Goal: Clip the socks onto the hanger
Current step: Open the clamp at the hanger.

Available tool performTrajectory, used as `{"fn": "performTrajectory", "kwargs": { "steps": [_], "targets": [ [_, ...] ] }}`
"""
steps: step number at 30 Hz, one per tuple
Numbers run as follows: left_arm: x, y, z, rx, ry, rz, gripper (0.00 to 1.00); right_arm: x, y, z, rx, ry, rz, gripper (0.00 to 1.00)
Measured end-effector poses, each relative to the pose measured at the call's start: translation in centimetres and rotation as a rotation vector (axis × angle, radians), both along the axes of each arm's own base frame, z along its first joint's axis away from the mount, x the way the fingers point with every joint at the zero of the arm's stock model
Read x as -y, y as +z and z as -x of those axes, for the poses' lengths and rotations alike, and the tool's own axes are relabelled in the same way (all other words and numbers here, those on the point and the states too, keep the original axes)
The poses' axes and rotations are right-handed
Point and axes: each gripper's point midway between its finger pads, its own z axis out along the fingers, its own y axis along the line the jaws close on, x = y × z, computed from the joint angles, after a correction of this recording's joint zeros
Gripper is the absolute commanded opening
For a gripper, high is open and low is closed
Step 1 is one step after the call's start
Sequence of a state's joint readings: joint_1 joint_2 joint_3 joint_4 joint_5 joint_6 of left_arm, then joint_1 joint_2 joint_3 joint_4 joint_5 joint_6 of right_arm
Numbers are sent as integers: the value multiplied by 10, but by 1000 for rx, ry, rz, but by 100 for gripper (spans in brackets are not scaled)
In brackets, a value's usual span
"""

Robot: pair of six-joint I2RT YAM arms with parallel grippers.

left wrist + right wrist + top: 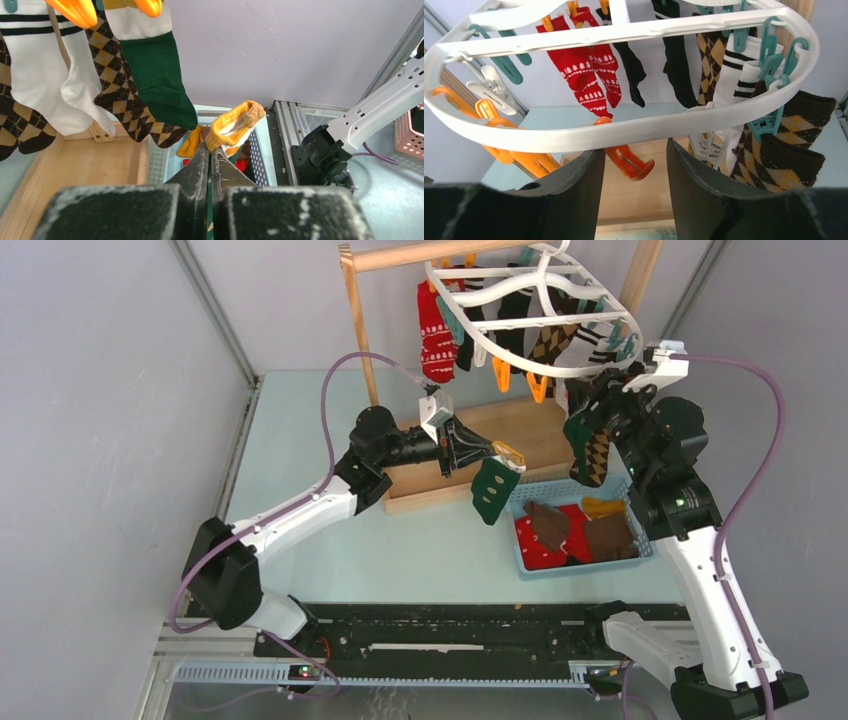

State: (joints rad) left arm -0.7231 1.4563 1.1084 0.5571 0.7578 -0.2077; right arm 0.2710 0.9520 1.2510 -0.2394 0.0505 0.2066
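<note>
Hanger (pixel 574 137) part-filled; your left tool (pixel 210 146) clamps yellow-cuffed green sock (pixel 495 490); right tool (pixel 634 150) half-open by orange clip (pixel 626 161) (more socks (pixel 585 535) wait in basket (pixel 530 565)).

A pale green tabletop (pixel 420 550) fills the middle of the top view. Toward 12 o'clock on it stands a wooden rack (pixel 530 435), with a flat plank base, uprights at 11 and 1 o'clock, and a round bar across the top. A blue slotted basket (pixel 585 567) sits just beside the base, at its 4 o'clock. Grey walls (pixel 100 390) enclose the scene. The left wrist view shows a pink basket (pixel 411 135) at 3 o'clock
</note>
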Motion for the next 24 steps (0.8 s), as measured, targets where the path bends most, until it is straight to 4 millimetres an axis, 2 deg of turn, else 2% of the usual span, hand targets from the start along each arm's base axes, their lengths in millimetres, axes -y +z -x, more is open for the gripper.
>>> {"fn": "performTrajectory", "kwargs": {
  "steps": [5, 17, 24],
  "targets": [
    [0, -3, -1, -4, 5, -9, 0, 1, 3, -3, 11, -12, -17, 52],
    [2, -6, 2, -13, -1, -19, 0, 1, 8, -5, 28, -18, -29, 34],
    [4, -6, 4, -13, -7, -19, 0, 2, 12, -2, 41, -15, -29, 52]
  ]
}}
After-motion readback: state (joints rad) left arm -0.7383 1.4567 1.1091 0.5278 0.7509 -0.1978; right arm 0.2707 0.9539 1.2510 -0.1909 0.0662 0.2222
